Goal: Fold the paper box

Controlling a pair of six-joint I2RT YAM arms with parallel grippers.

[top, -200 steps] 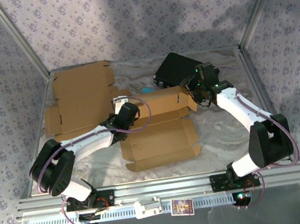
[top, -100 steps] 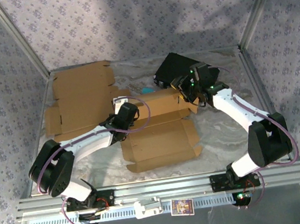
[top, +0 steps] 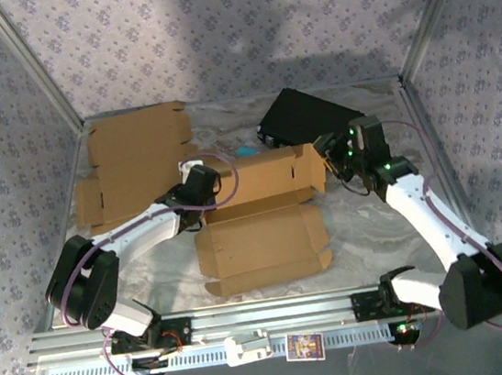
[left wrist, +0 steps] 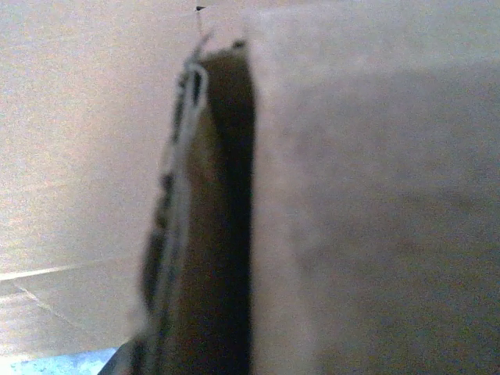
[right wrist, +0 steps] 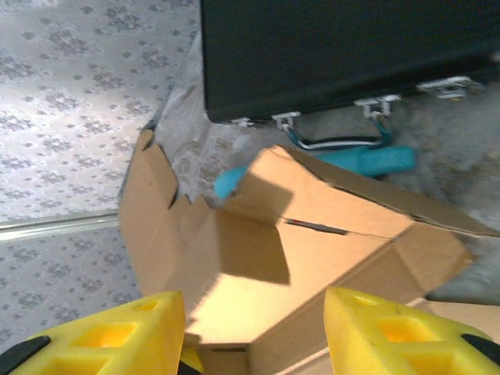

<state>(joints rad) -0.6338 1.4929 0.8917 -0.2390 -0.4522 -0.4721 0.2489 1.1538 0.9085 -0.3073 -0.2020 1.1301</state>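
Half-folded paper box, prob. light, easily creased cardboard, lies just in front of black case; L gripper, left of case, clenched at box's left end; R gripper, by case, jaws apart, empty; best pinched near flap edges.

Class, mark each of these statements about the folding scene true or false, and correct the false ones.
1. The right gripper is open, with nothing between its fingers. True.
2. The black case lies at the near edge, by the arm bases. False: it lies at the back of the table, behind the paper box.
3. A flat cardboard sheet lies at the back left, beside the paper box. True.
4. The teal object sits inside the paper box. False: it lies on the table between the paper box and the black case.
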